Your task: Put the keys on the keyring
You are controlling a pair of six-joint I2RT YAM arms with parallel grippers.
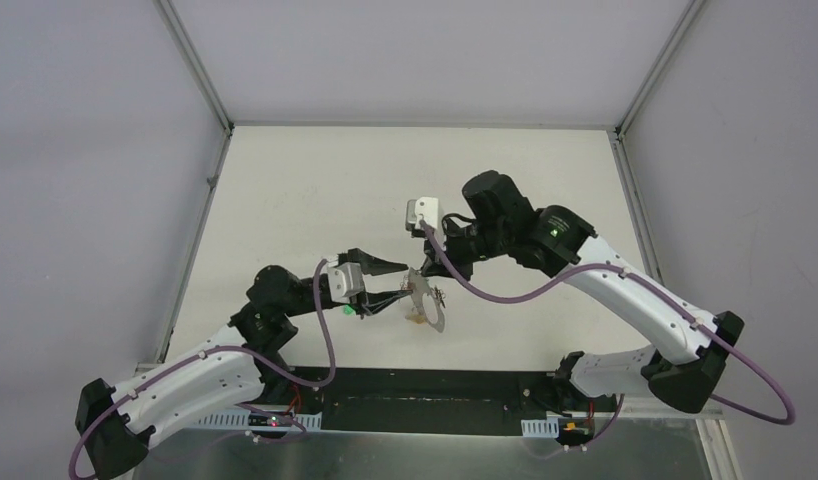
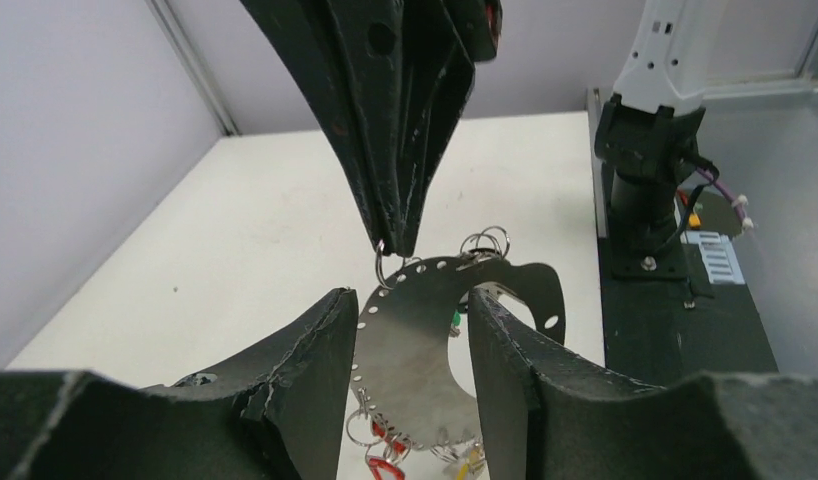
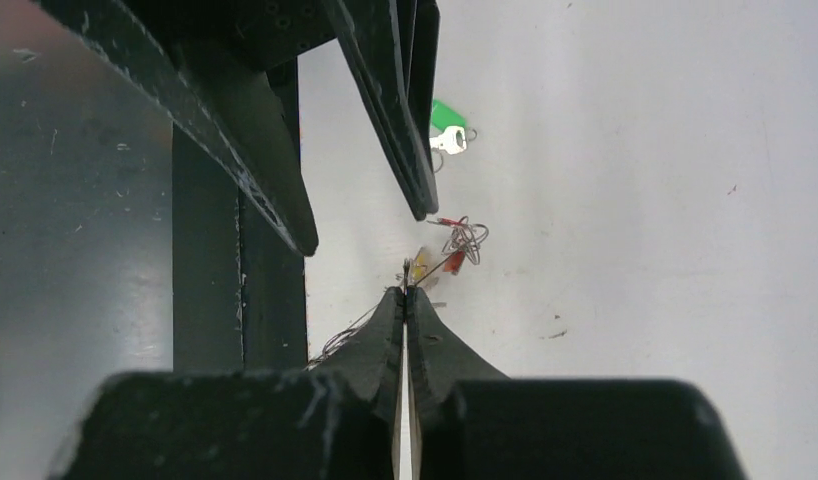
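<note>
Left gripper sits right under the left wrist cam: jaws apart, one finger on either side of the keyring, clamping nothing that I can see. The keyring reads as a flat perforated metal crescent, held up off the table. Right gripper comes down from above and pinches its top edge by a small split ring. Red-capped keys and a yellow-capped one hang off the bottom edge.

Right wrist cam: right jaws are pressed together on the thin edge of the keyring, so that arm carries it alone. The green-capped key lies loose on the table beyond the left fingers, well apart from the ring. I can't find the black-capped key.

Top cam: both grippers meet over the near middle of the table, with the keyring between them.

My read: we're between keys, ring parked in the right grip. Next the left needs to close on the keyring to take it, then the right can let go.
</note>
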